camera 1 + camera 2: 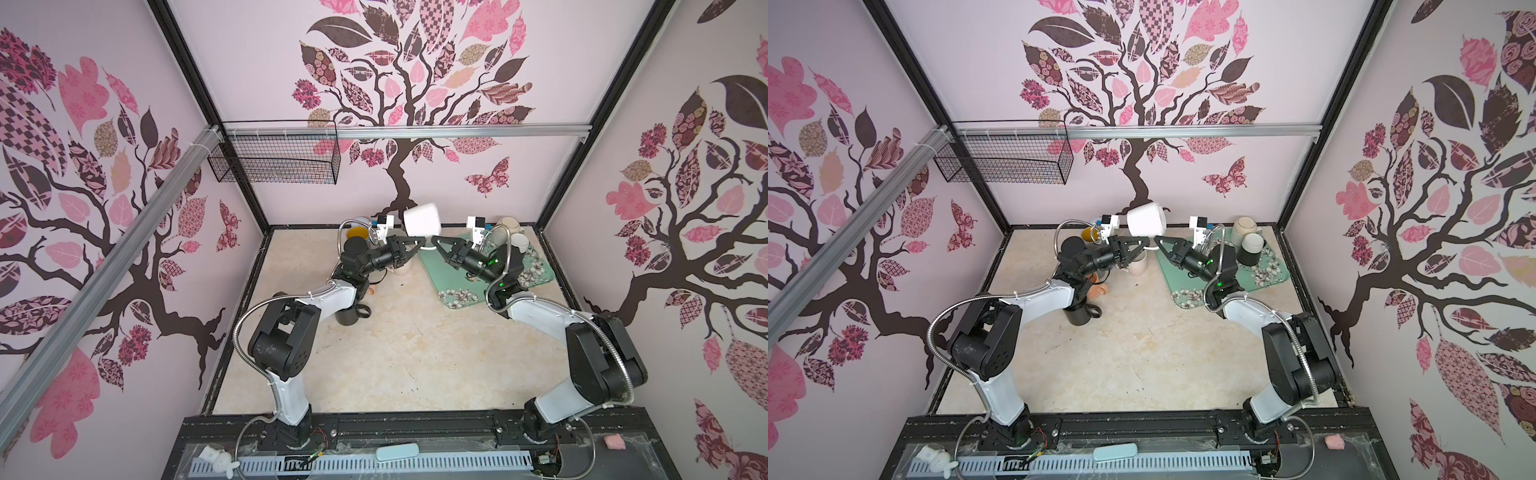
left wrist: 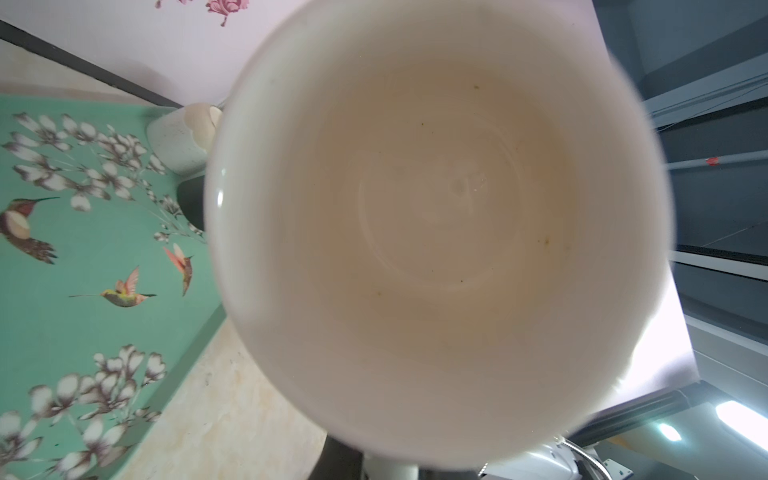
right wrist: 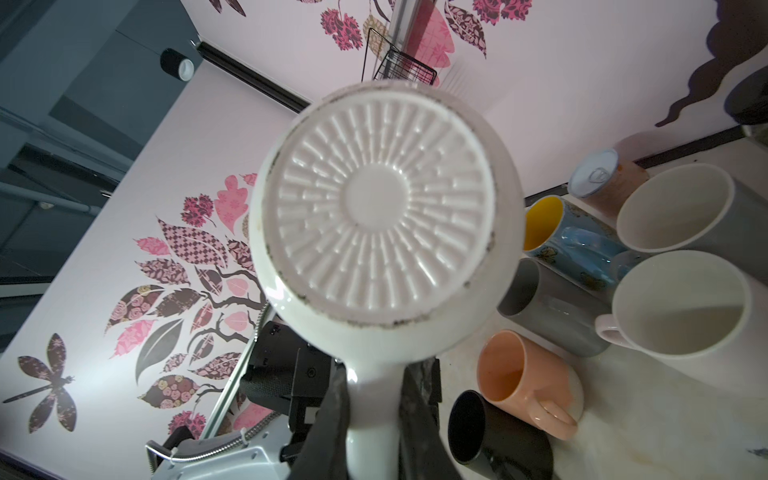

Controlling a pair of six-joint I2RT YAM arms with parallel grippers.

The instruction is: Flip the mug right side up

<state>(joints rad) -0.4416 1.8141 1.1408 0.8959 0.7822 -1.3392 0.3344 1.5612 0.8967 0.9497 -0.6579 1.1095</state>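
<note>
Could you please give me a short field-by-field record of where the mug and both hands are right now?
mug: white mug, in the air, lying on its side
mouth: faces the left wrist camera
base: faces the right wrist camera
right hand: shut on the handle
left hand: shut, just below the rim; grip unclear
nearby: green mat, under the right arm
task: mug not yet upright

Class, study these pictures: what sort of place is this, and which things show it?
Probably a robot test booth dressed as a kitchen corner: black-framed wallpapered panels, a cluster of mugs beside a green floral drying mat, and a left arm and right arm bolted to a rail.
</note>
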